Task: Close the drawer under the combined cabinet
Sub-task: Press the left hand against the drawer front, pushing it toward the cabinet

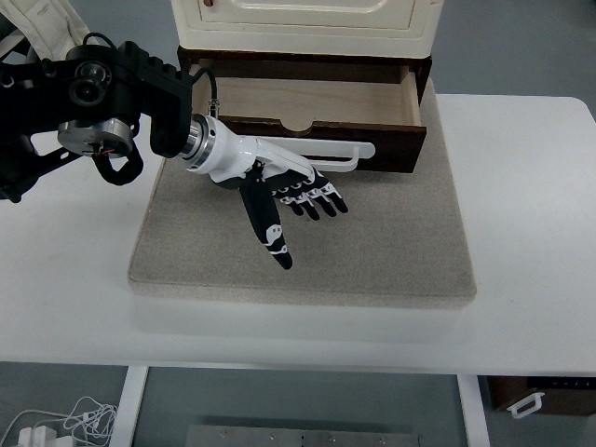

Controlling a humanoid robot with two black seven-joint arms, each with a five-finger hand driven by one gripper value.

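A dark brown wooden drawer (317,135) stands pulled out from under the cream cabinet (307,23), its light wood inside bare. My left hand (298,191) reaches in from the left and hovers just in front of the drawer's front panel, palm down. Its fingers (317,198) are spread and hold nothing, and a white bar (321,149) lies stretched along the front panel near the notch handle. The thumb (272,233) points toward the near edge. The right arm does not show.
The cabinet and drawer sit on a grey felt mat (307,251) on a white table (74,279). The black left arm (84,93) fills the upper left. Cables (65,419) lie on the floor below the table's near edge.
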